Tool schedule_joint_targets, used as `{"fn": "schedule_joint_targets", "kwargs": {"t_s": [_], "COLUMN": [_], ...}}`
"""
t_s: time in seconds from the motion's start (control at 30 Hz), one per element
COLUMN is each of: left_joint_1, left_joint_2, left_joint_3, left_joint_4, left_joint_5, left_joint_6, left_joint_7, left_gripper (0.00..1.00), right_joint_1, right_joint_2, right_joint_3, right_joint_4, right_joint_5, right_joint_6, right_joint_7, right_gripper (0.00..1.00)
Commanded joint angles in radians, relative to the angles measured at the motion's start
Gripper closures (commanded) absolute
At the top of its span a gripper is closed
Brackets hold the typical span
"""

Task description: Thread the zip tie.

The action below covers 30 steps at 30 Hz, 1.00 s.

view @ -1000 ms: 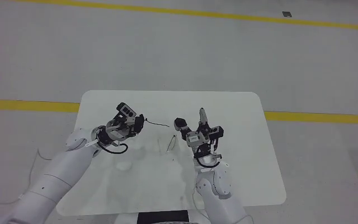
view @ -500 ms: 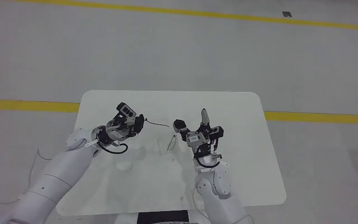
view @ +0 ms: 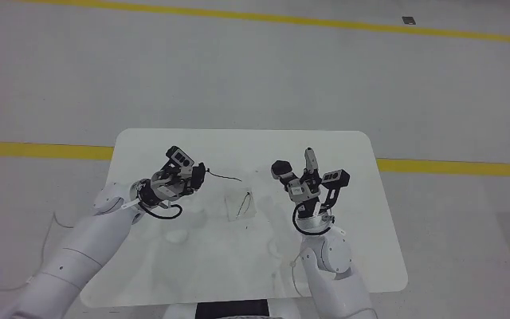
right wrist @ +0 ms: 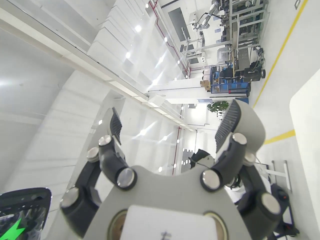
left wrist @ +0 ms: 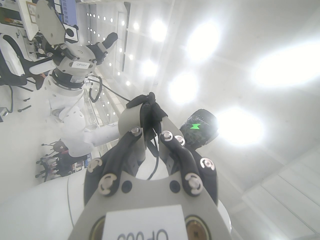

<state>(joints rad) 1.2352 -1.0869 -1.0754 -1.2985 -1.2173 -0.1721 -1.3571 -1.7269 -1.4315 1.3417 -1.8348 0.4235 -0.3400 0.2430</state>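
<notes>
Left claw [left wrist: 150,112] is clamped on one end of the thin black plastic zip tie [view: 223,175], above the far-left part of the white rounded worktop [view: 343,147]. The tie's free tail points toward the worktop's middle. Right claw [right wrist: 172,121], jaws spread wide, hangs right of the middle.

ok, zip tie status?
Left pincer shut on black zip tie, tail free. Right pincer open, empty, clear of tail. Small pale item on table between arms.
</notes>
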Motion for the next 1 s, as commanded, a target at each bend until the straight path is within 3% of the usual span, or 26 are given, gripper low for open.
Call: {"fn": "schedule_joint_targets", "kwargs": {"t_s": [0.0, 0.2, 0.33, 0.57, 0.97], "left_joint_1": [0.0, 0.0, 0.0, -0.008, -0.007], "left_joint_2": [0.0, 0.0, 0.001, 0.006, 0.014], "left_joint_3": [0.0, 0.001, 0.001, -0.002, -0.01], "left_joint_4": [0.0, -0.003, -0.067, -0.14, -0.201], "left_joint_5": [0.0, 0.002, 0.041, 0.118, 0.19], "left_joint_6": [0.0, 0.001, 0.021, 0.078, 0.124], "left_joint_7": [0.0, 0.006, 0.034, 0.052, 0.07], "left_gripper": [1.0, 1.0, 1.0, 1.0, 1.0], "right_joint_1": [0.0, 0.0, 0.0, 0.0, 0.0], "right_joint_2": [0.0, 0.0, 0.0, 0.0, 0.0], "right_joint_3": [0.007, 0.007, 0.007, 0.007, 0.007], "right_joint_4": [0.001, 0.001, 0.001, 0.001, 0.001], "right_joint_5": [0.008, 0.008, 0.008, 0.008, 0.008], "right_joint_6": [0.0, 0.0, 0.0, 0.0, 0.0], "right_joint_7": [0.003, 0.003, 0.003, 0.003, 0.003], "right_gripper": [0.0, 0.0, 0.0, 0.0, 0.0]}}
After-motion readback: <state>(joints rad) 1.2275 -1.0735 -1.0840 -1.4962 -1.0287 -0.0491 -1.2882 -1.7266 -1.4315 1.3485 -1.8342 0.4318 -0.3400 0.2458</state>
